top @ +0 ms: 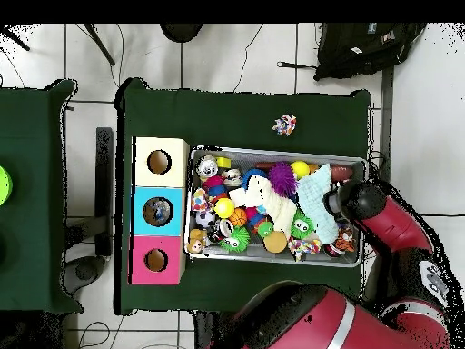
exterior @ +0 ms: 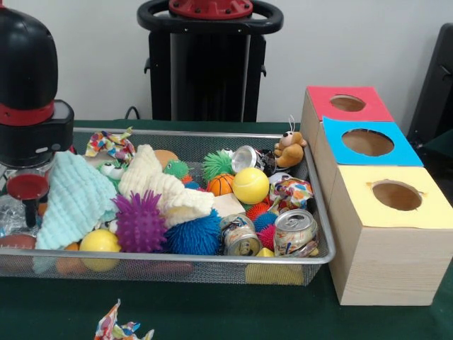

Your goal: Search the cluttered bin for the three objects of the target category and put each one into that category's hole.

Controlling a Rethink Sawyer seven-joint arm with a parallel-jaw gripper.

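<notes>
The wire mesh bin (exterior: 322,256) is full of toys, cloths and cans; it also shows in the overhead view (top: 365,164). My gripper (exterior: 29,212) hangs low into the bin's left end, under the arm's black and red wrist (exterior: 28,92). A crinkled clear plastic thing (exterior: 10,212), likely a bottle, lies right beside the gripper at the picture's edge. I see no other clear bottle. The blue-panelled hole (exterior: 367,142) is in the middle of the wooden box, right of the bin. In the overhead view the wrist (top: 358,200) hides the gripper, and the blue hole (top: 157,212) lies across the bin from it.
Three metal cans (exterior: 241,236) (exterior: 294,231) (exterior: 248,158) lie at the bin's right. A mint cloth (exterior: 74,198), a cream cloth (exterior: 152,185), a purple spiky ball (exterior: 139,223) and a yellow ball (exterior: 250,185) crowd the middle. The red hole (exterior: 347,103) and the yellow hole (exterior: 396,195) flank the blue one. A patterned scrap (exterior: 122,330) lies on the table.
</notes>
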